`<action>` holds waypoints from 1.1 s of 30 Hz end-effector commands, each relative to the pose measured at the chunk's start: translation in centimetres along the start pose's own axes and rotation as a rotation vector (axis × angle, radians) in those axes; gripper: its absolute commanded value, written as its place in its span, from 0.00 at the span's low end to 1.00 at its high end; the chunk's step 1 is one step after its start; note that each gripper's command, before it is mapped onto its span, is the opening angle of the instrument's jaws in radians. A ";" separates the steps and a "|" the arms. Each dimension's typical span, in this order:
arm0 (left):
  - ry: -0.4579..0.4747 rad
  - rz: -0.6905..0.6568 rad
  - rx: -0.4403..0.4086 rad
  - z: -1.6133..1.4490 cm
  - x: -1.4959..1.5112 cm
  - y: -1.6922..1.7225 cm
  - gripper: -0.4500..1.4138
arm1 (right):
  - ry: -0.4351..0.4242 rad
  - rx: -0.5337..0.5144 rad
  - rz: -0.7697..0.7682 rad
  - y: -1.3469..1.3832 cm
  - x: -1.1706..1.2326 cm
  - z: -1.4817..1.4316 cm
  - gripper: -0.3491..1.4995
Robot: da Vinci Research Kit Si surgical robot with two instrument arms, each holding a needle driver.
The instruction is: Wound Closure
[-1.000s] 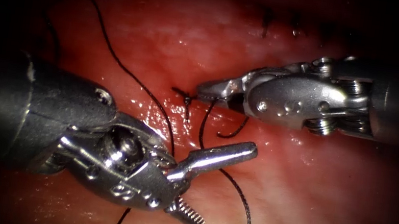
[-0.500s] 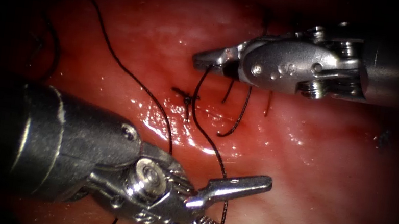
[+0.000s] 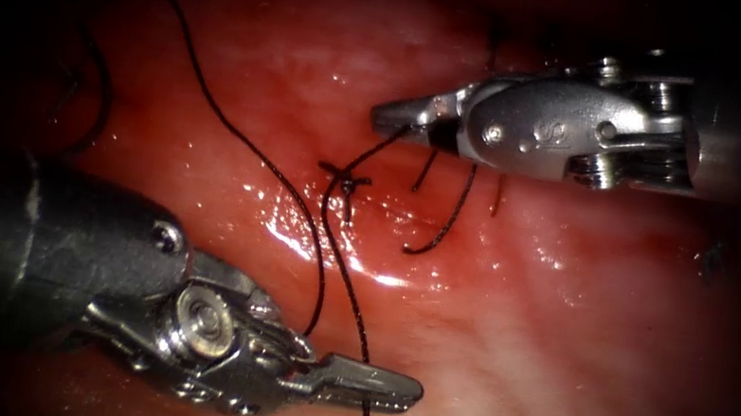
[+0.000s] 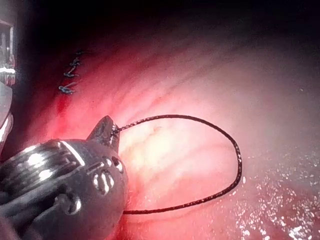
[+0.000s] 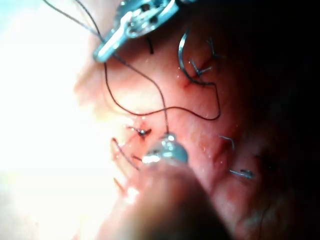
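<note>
Endoscope view: against the frame half a second earlier, the left pincer (image 3: 385, 390) has clenched on the thread (image 3: 350, 291); its jaws stood apart then and now lie together, with the strand running through them. It has also drawn slightly left. The right pincer (image 3: 392, 117) has shifted a little right and down and is likewise clenched on the thread at its tip. The strand between the two tools runs on a long diagonal from upper right to lower left, passing the knot (image 3: 347, 179) at the cut, then dropping steeply to the left tool. A second strand sweeps from upper left down to the left tool. The tissue (image 3: 563, 339) is wet with red fluid (image 3: 310, 229). A curved needle can be made out at the far left.

Left wrist view: the left pincer (image 4: 106, 131) grips the thread (image 4: 235, 155), which forms a wide loop over the tissue.

Right wrist view: the right pincer (image 5: 162, 150) holds the thread (image 5: 150, 87), which leads to the left pincer (image 5: 107, 47). Several finished stitches (image 5: 240, 173) sit nearby.
</note>
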State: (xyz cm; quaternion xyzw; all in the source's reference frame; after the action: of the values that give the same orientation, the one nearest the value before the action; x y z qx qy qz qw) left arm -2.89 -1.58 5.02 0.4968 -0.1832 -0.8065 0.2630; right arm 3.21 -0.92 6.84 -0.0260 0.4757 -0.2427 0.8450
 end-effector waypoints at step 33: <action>-0.217 -0.084 0.019 -0.29 -0.60 0.39 0.00 | 0.347 0.015 0.666 -0.17 0.26 -1.47 0.99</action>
State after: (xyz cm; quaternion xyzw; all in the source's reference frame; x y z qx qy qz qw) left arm -2.26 -1.52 5.47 0.4148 -0.1976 -0.8649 0.2022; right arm 2.00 -0.92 5.82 0.1782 0.5953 0.0443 0.7822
